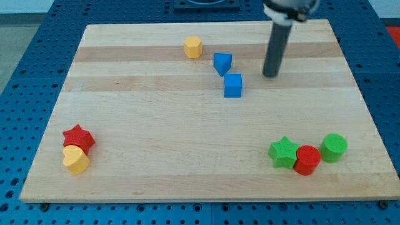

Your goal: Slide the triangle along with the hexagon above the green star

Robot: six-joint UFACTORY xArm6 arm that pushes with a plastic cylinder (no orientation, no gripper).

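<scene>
In the camera view, my tip point(270, 75) rests on the board point(187, 162) near the top edge, right of centre; it is a bare rod with no pincer, so nothing opens or closes. The blue triangle point(222, 63) lies to the tip's left, slightly higher in the view, with the blue cube point(233, 85) just below it. The yellow hexagon point(193, 47) sits further left, nearer the top edge. The green star point(284, 152) is near the bottom right corner, touching the red cylinder point(307, 160). Both task blocks therefore need pushing rightward, so I judge the tip must first get round to their left.
</scene>
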